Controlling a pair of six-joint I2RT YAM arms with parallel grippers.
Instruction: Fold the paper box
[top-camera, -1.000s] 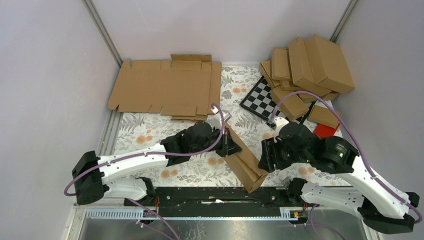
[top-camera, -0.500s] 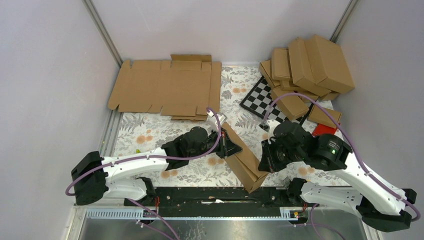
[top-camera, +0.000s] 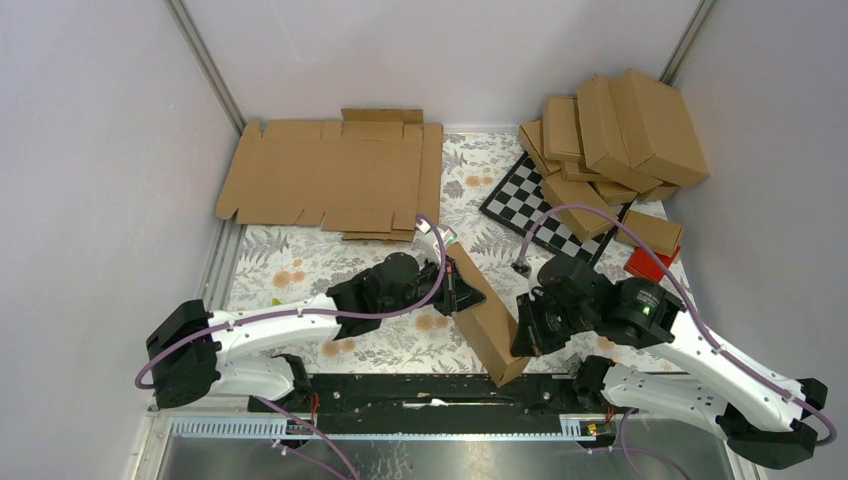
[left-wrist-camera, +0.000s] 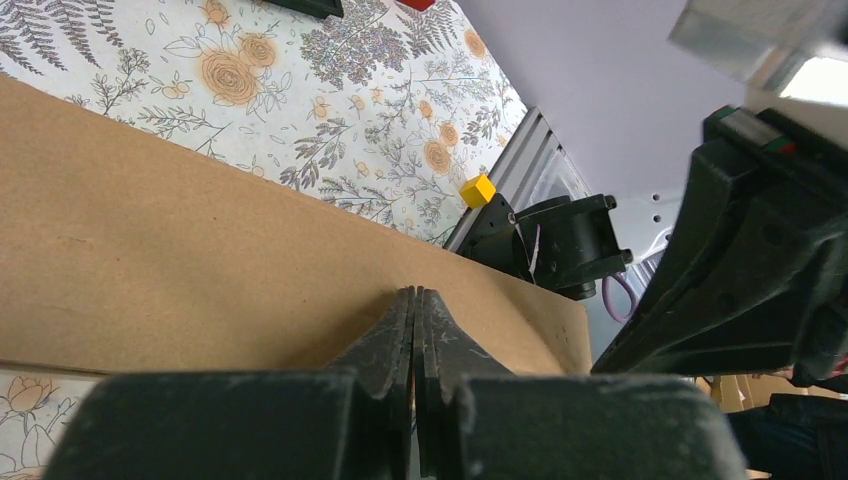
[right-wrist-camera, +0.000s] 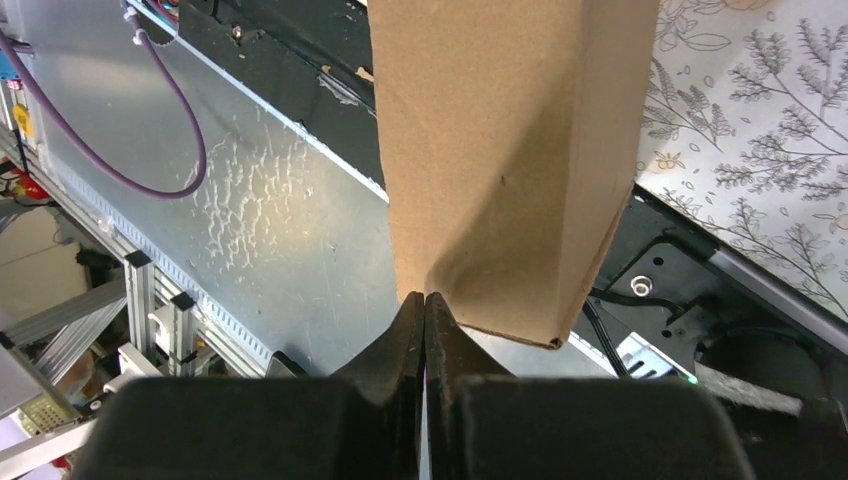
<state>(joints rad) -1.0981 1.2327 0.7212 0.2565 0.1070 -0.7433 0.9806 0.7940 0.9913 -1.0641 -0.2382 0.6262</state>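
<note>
The paper box (top-camera: 488, 318) is a brown cardboard carton lying slantwise on the flowered mat between the two arms, its near end over the black base rail. My left gripper (top-camera: 470, 297) is shut, and its tips press flat against the box's long brown side (left-wrist-camera: 200, 260). In the left wrist view the left gripper (left-wrist-camera: 413, 292) holds nothing between its fingers. My right gripper (top-camera: 520, 336) is shut too. In the right wrist view its tips (right-wrist-camera: 425, 298) touch the lower edge of the box's near end (right-wrist-camera: 500, 150), with no cardboard between them.
A flat cardboard blank (top-camera: 330, 175) lies at the back left. Several folded cartons (top-camera: 610, 140) are piled at the back right over a checkered board (top-camera: 525, 205), with a red block (top-camera: 650, 262) beside them. A small yellow cube (left-wrist-camera: 478, 190) sits near the rail.
My right gripper has shut and moved left and nearer, up to the box's near end. The left gripper stayed shut against the box's side, which shifted slightly.
</note>
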